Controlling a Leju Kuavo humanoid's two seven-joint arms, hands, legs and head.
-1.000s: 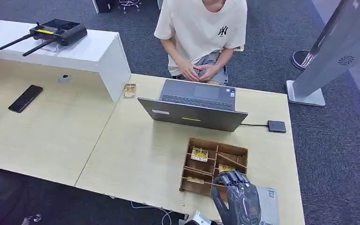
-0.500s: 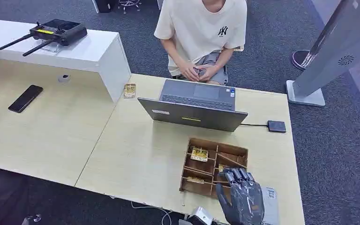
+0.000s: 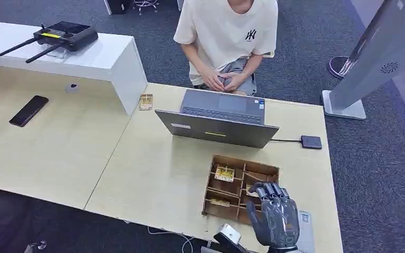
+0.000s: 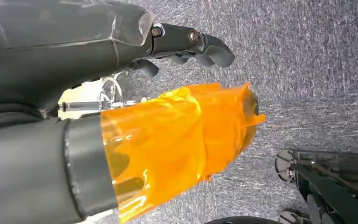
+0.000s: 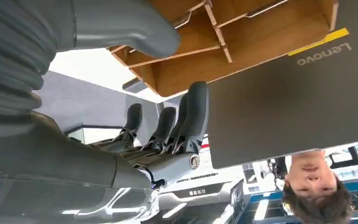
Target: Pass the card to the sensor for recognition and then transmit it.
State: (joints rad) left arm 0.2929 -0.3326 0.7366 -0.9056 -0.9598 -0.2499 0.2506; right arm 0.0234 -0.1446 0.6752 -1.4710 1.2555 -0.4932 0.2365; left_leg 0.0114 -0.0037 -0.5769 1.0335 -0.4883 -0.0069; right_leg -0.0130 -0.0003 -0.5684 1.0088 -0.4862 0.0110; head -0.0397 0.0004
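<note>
Behind the wooden tray [image 3: 217,185] on the worktop [image 3: 158,168], an open laptop [image 3: 217,128] screens the seated person [image 3: 227,37]. Right hand [image 3: 275,217] hovers over the tray's near corner, fingers [image 5: 193,112] apart, holding nothing. Left hand [image 4: 186,42] hangs over carpet, fingers nearly straight, empty.

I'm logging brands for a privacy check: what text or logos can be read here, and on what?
"Lenovo", on the laptop lid, in the right wrist view.
"NY" logo, on the person's shirt.
Cards in the box: print too small to read.
Label near the right hand: blurred.
</note>
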